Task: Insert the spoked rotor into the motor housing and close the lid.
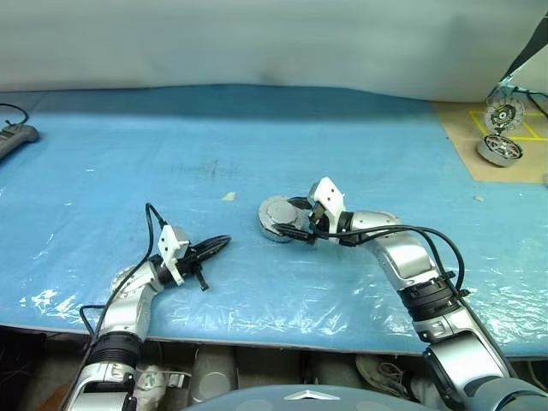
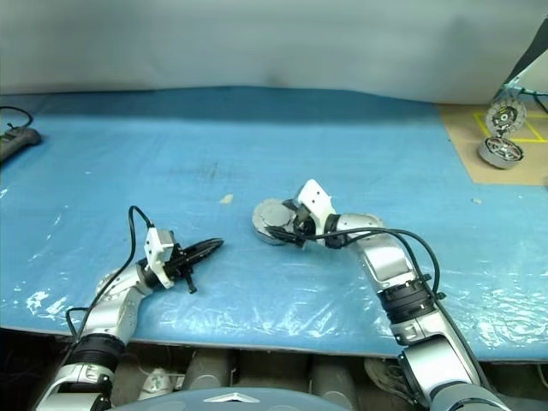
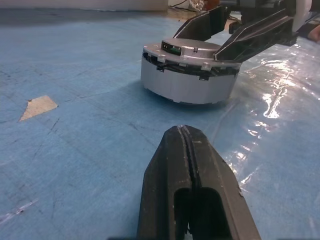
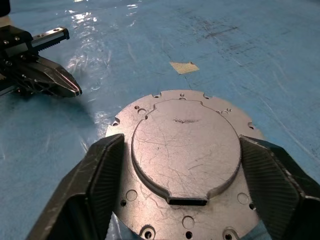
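So nearest the robot, the left gripper [image 1: 218,246] sits low over the blue plastic sheet [image 1: 171,154] that covers the desk, fingers pressed tight together with nothing between them, pointing across toward the middle.

A bit further in, the motor housing [image 3: 187,85] sits flat on the sheet around the centre, with the lid [image 4: 185,150] already on top, plain face up with that raised round centre plate. From the left wrist view you can see a thin dark seam between lid and silver shell. Can't see the rotor at all with the lid on.

The right gripper [image 4: 185,192] comes in from the robot's right, and its fingers [image 4: 87,190] are spread wide, one on each side of the lid's raised centre. They're right at the rim, but I can't tell whether they're actually touching it or just hovering.

Just past the housing there's a small pale scrap of tape [image 1: 228,196] stuck on the sheet.

Way off in the far right corner, on a brown board [image 1: 462,137] with yellow lines, there's a spare housing [image 1: 499,150] and a ribbed disc [image 1: 503,113] propped upright behind it. Far left edge has a dark device [image 1: 13,139] with a cable.
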### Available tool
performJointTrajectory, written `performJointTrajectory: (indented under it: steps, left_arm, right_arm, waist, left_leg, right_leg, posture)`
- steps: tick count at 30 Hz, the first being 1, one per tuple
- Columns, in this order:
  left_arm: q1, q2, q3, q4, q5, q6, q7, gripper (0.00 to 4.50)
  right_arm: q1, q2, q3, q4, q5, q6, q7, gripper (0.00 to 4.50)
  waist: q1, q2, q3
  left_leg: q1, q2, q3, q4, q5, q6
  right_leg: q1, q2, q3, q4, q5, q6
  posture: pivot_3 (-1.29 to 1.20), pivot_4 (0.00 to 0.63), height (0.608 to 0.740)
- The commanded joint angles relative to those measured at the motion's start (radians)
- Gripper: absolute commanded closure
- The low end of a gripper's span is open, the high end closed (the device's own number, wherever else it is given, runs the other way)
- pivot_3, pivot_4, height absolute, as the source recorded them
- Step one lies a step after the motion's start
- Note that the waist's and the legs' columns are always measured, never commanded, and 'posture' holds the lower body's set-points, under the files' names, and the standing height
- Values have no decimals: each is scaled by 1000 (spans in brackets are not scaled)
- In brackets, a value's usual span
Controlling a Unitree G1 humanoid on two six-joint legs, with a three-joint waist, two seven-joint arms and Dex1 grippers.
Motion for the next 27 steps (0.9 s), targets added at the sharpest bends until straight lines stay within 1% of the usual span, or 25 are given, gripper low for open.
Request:
performJointTrajectory:
  steps: [1,3,7,9,11,16,20,27]
  left_arm:
    - [-24,14,-5,-3,-24,12,-35,4500]
    - [-31,15,-5,8,-24,13,-42,4500]
    - [19,14,-18,-105,-22,49,-7,4500]
    - [28,19,-24,-130,-19,63,0,4500]
    - [32,23,-27,-147,-22,77,6,4500]
    - [33,21,-33,-158,-20,82,21,4500]
    - [31,19,-37,-156,-20,79,28,4500]
    - [27,15,-46,-153,-18,80,40,4500]
  right_arm:
    - [1,4,-2,-24,-11,-1,-5,1534]
    - [0,9,-3,-22,-14,2,-9,1534]
    - [-4,17,-1,-16,-24,3,-17,1534]
    - [-2,14,6,-8,-40,-4,-22,1534]
    - [0,6,22,6,-69,-21,-25,1534]
    - [6,-19,55,43,-124,-40,-19,1534]
    - [-3,-19,16,30,-73,-1,1,1534]
    - [-74,2,-76,-4,36,106,21,1534]
  waist:
    - [0,0,0]
    - [-1,0,0]
    - [-3,0,0]
    - [-3,0,0]
    - [-3,0,0]
    - [-3,0,0]
    - [-2,0,0]
    - [-1,0,0]
  left_leg:
    - [0,0,0,0,0,0]
    - [0,0,0,0,0,0]
    - [-1,0,0,0,0,0]
    - [-1,0,0,-1,0,0]
    - [0,0,0,0,0,0]
    - [2,0,1,0,0,0]
    - [6,0,1,0,0,0]
    - [4,0,1,-1,0,0]
  right_leg:
    - [0,0,0,0,0,0]
    - [0,0,0,0,0,0]
    - [-1,0,0,0,2,3]
    - [-1,0,0,0,1,3]
    - [-1,0,0,2,-1,-1]
    - [0,0,1,2,-1,-1]
    - [4,0,2,1,-1,-1]
    - [2,0,2,1,-1,-1]
  posture:
    - [0,150,740]
    - [0,150,740]
    - [0,150,740]
    - [0,150,740]
    - [0,150,740]
    - [0,150,740]
    - [0,150,740]
    - [0,150,740]
